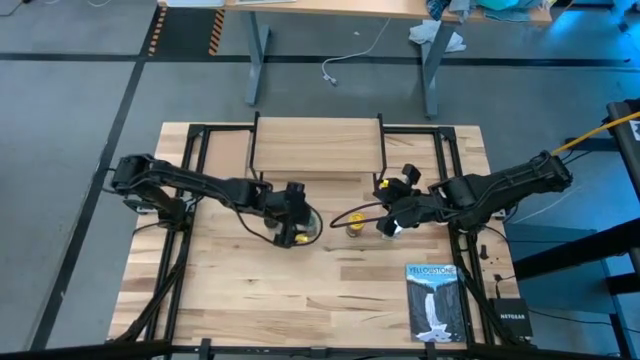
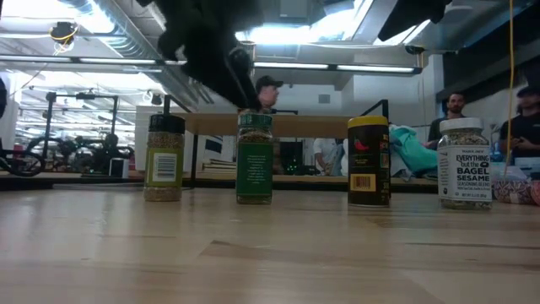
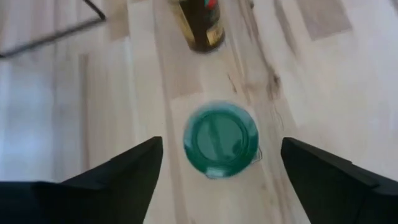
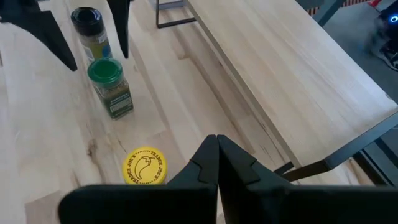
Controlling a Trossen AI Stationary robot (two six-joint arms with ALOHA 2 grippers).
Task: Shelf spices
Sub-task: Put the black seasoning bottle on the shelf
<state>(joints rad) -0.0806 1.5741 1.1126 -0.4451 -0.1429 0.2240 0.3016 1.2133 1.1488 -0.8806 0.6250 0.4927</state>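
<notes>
Four spice jars stand upright in a row on the tabletop: a dark-lidded one point(image 2: 164, 157), a green one point(image 2: 255, 159), an amber one with a yellow lid point(image 2: 369, 162) and a clear one with a white lid point(image 2: 463, 162). My left gripper point(image 3: 222, 149) hangs open above the green jar's lid point(image 3: 221, 140), one finger out to each side and clear of it. My right gripper point(image 4: 216, 149) is shut on nothing, raised near the yellow lid point(image 4: 146, 165). The shelf point(image 1: 318, 150), a light plank on black legs, stands at the table's far middle with a bare top.
A blue-and-white book point(image 1: 435, 300) lies near the table's front right corner, with a small black box point(image 1: 510, 320) beside it at the table's right edge. People stand in the room beyond the table point(image 2: 456, 110). Bare wood lies between the jars and the near edge.
</notes>
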